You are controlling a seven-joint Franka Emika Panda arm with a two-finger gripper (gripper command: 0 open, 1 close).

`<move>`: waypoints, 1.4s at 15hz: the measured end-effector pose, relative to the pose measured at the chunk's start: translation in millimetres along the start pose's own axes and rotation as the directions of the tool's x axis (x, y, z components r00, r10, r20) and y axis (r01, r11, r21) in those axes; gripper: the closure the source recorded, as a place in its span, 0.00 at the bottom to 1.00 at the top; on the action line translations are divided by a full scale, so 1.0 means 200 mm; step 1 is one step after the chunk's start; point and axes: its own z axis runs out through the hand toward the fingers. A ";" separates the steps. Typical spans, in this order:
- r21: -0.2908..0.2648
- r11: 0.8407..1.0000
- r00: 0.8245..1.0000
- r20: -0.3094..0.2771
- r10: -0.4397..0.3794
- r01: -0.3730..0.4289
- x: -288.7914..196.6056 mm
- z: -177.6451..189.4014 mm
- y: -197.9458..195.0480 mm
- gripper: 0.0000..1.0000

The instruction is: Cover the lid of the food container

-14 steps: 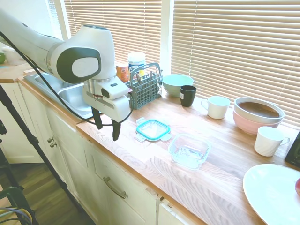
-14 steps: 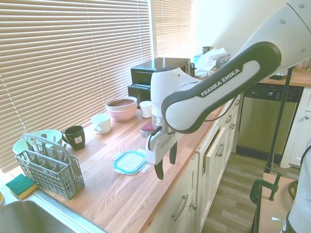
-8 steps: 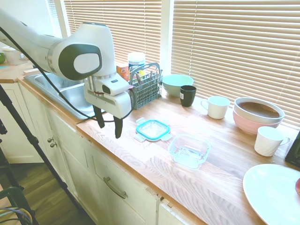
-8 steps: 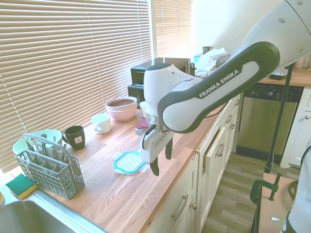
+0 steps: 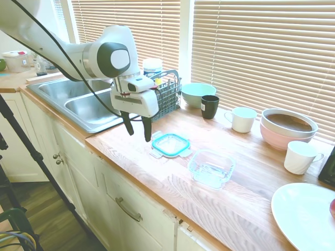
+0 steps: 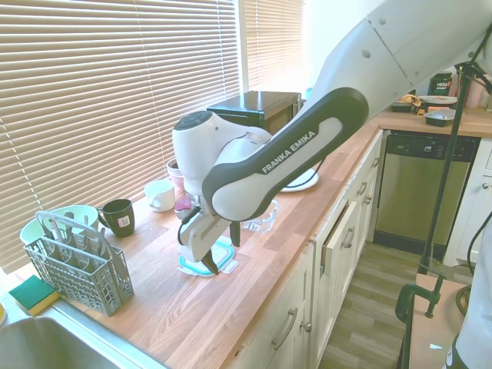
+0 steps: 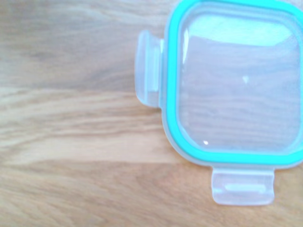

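Observation:
The lid [image 5: 170,145], clear with a teal rim and snap tabs, lies flat on the wooden counter. It fills much of the wrist view [image 7: 236,85]. The food container [image 5: 211,168], a clear square dish, sits uncovered just right of the lid. In the second exterior view the lid [image 6: 194,266] shows partly beneath the hand, and the food container [image 6: 264,218] peeks out behind the arm. My gripper [image 5: 138,130] hangs open just left of the lid, a little above the counter, with nothing between its fingers. From the other side the gripper [image 6: 221,251] stands over the lid's edge.
Behind the lid stands a grey cutlery basket [image 5: 163,97], with a light-green bowl [image 5: 198,94] and a black mug [image 5: 210,106] to its right. Further right are a white mug [image 5: 243,119], a pink bowl [image 5: 287,130] and a white plate [image 5: 303,214]. The sink [image 5: 86,104] lies left.
The arm has swung from over the counter's front edge inward and toward the lid. The open gripper now hangs right beside the lid. Lid and container have not moved.

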 end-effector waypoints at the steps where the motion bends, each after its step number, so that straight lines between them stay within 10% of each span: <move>1: -0.002 1.000 1.000 -0.004 0.002 -0.002 -0.01 -0.01 -0.05 0.00; 21: -0.110 0.983 0.965 -0.234 0.115 -0.144 0.06 0.26 -0.43 0.00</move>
